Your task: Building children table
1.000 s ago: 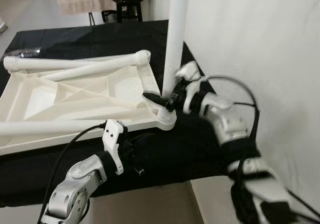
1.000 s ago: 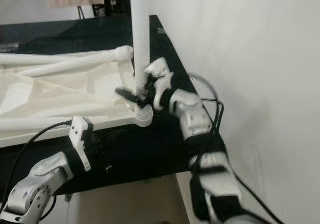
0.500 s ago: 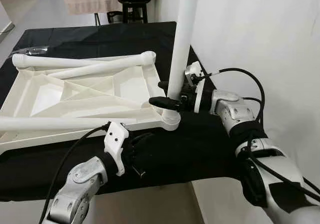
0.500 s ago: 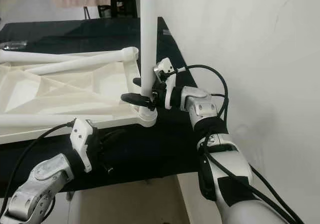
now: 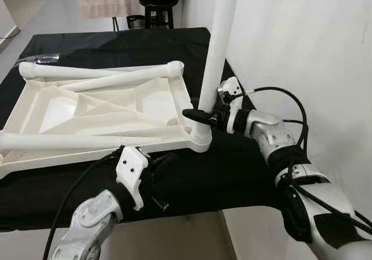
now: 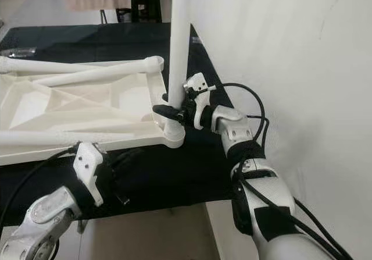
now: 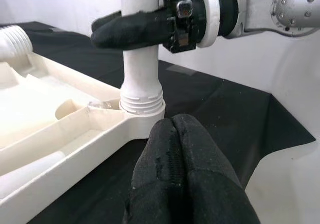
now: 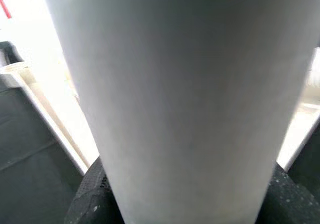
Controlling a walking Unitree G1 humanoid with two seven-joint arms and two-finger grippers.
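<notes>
Right end effector point(image 5: 200, 116) grasps the upright leg point(image 5: 216, 56) just above its corner socket point(image 5: 199, 141). Left end effector point(image 7: 176, 154) clenched, empty, in front of the socket. Leg judged light, rigid, smooth; grip low.

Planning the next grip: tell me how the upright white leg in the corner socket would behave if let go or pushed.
The upright leg looks rigid, smooth plastic, so probably slippery in the right pincer. Tall and narrow, with threads showing above the corner socket, it may wobble if pushed. Likely light.

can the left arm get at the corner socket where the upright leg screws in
Probably yes. The left tool, fingers shut, sits just in front of the socket with only bare black cloth between. The right tool grips the leg higher up, off the socket.
</notes>
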